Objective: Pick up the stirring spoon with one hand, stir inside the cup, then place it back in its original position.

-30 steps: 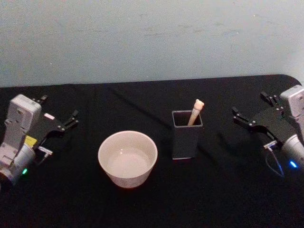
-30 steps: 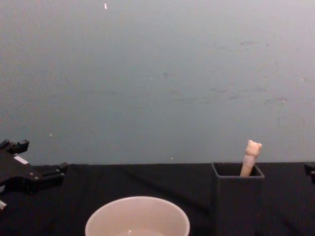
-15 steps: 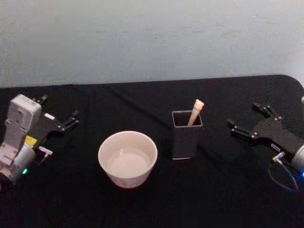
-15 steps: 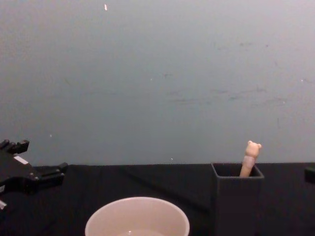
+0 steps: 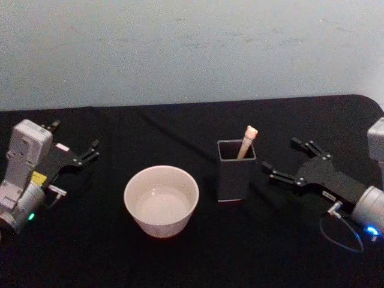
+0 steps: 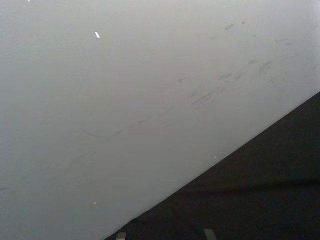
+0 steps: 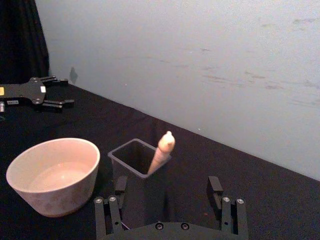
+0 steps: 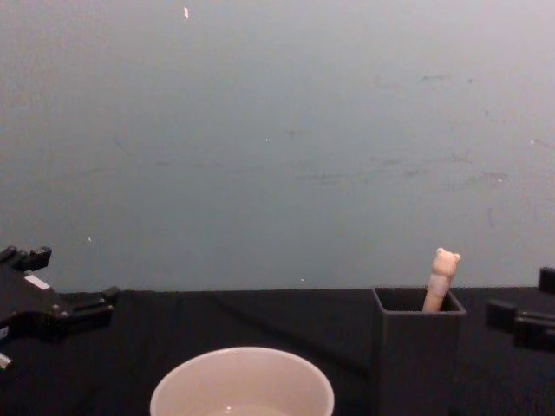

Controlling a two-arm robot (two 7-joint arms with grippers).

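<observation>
Stirring spoon (image 5: 246,143) in the dark grey square holder (image 5: 235,180), bowl end down inside and hidden, beige handle leaning toward the holder's far right corner, bear head poking above the rim. Holder upright on the black worktop (image 5: 180,258), just right of the cup (image 5: 157,225), the two near each other but apart. Cup upright, with what looks like a little clear liquid at its bottom. Right hand (image 5: 280,156) just right of the holder, about level with its rim in the chest view, fingers spread wide and grasping nothing, tips aimed left, touching neither holder nor spoon. In the right wrist view, holder and spoon framed between the two fingers. Left hand (image 5: 73,137) at the worktop's left side, well apart from the cup, likewise released and empty. Pale wall (image 5: 180,48) beyond the worktop's far edge.
</observation>
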